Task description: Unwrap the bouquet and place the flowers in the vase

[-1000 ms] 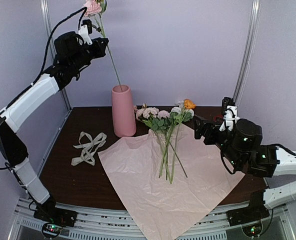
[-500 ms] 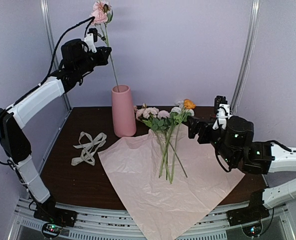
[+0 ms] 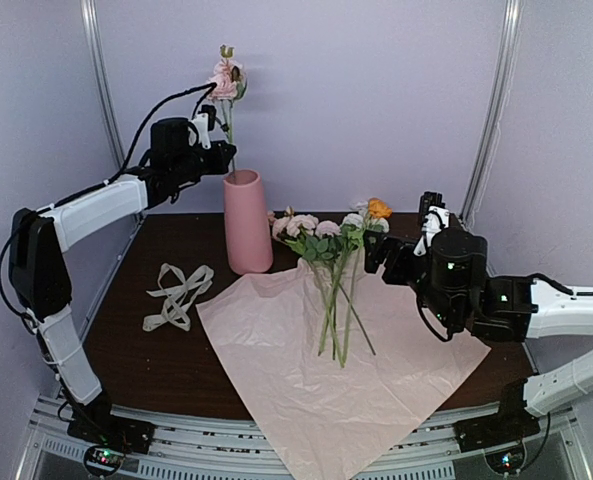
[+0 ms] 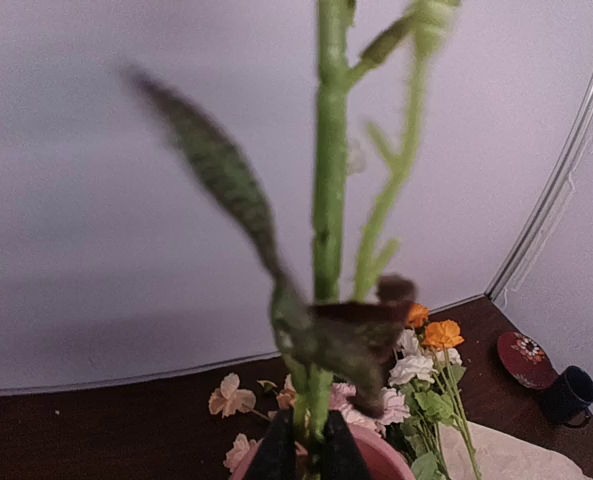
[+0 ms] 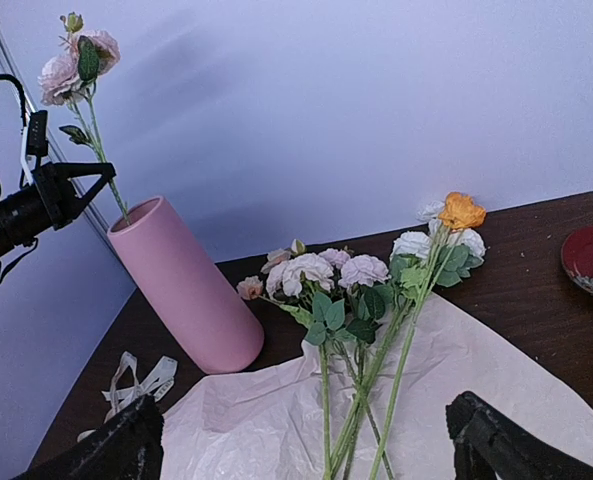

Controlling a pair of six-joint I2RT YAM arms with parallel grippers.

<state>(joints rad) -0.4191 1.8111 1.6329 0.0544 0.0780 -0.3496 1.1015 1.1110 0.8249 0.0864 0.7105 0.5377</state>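
The tall pink vase stands at the back of the table. My left gripper is shut on the green stem of a pink flower, just above the vase's mouth. The stem runs down between my left gripper fingers to the vase rim. Several loose flowers lie on the opened pink paper, blooms toward the vase. My right gripper hovers open beside their blooms. In the right wrist view the stems lie between my right gripper's spread fingers.
A cream ribbon lies loose on the dark table left of the paper. A dark blue cup and a red saucer sit at the far right of the table. Metal frame posts flank the back wall.
My left arm has come down and to the right, lowering the pink flower so its stem slides deeper into the vase. My right gripper has moved left toward the blooms on the paper, still open.
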